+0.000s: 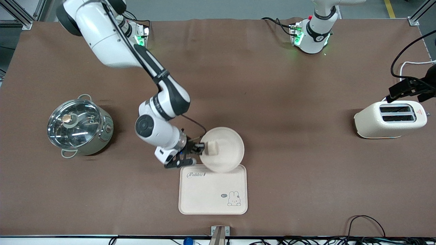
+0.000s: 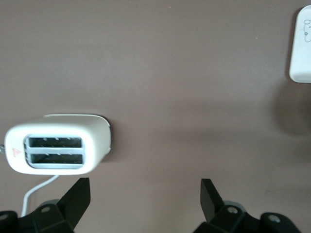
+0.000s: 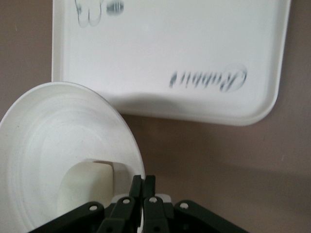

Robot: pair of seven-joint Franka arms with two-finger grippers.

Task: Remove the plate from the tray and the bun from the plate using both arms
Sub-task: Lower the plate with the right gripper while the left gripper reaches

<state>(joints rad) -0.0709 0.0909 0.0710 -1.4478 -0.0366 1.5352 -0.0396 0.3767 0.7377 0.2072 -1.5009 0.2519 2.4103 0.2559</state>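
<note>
My right gripper is shut on the rim of the round cream plate, at the side toward the right arm's end of the table. The plate is held tilted, and its near edge overlaps the far edge of the tray. The bun lies in the plate close to the gripped rim. The right wrist view shows the gripper pinching the rim, with the plate and bun beside it. My left gripper is open and empty, moving high over the table near the toaster.
A cream tray with a rabbit drawing lies near the table's front edge. A steel pot with a glass lid stands toward the right arm's end. A cream toaster stands toward the left arm's end and also shows in the left wrist view.
</note>
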